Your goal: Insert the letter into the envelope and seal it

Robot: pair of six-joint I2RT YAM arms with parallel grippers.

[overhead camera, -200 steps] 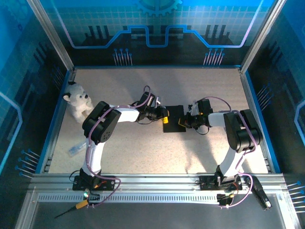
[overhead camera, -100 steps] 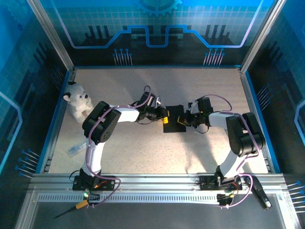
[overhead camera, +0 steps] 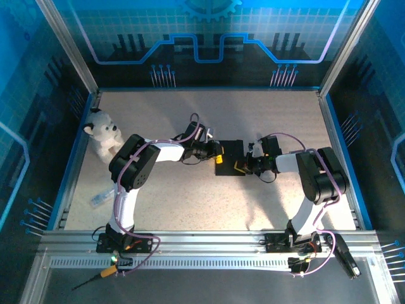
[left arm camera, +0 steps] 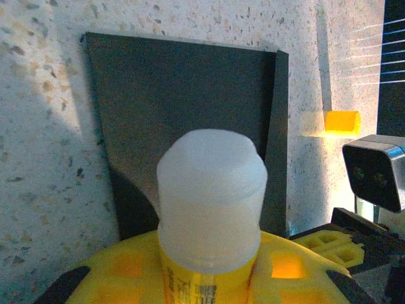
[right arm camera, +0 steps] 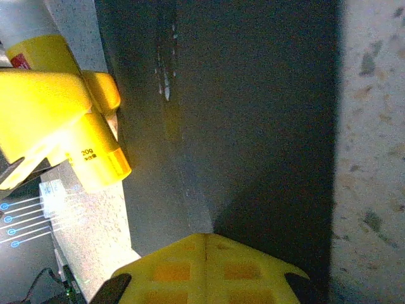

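Note:
The black envelope (overhead camera: 229, 157) lies flat mid-table between both grippers; it also spreads across the left wrist view (left arm camera: 183, 107) and the right wrist view (right arm camera: 253, 114). My left gripper (overhead camera: 217, 151) is shut on a yellow glue stick with a white cap (left arm camera: 210, 183), at the envelope's left edge; the same stick (right arm camera: 95, 149) appears in the right wrist view. My right gripper (right arm camera: 205, 239) is shut, its joined tips low over the envelope's right part, and it sits at the envelope's right side (overhead camera: 242, 166) in the top view. The letter is out of view.
A white plush dog (overhead camera: 103, 133) sits at the left table edge. A small bluish item (overhead camera: 101, 198) lies near the front left. A short yellow stick (left arm camera: 334, 122) rests on the table just beyond the envelope's edge. Glass walls surround the table.
My right gripper has shifted slightly left and nearer, settling on the envelope's right part. The left gripper with the glue stick has stayed in place.

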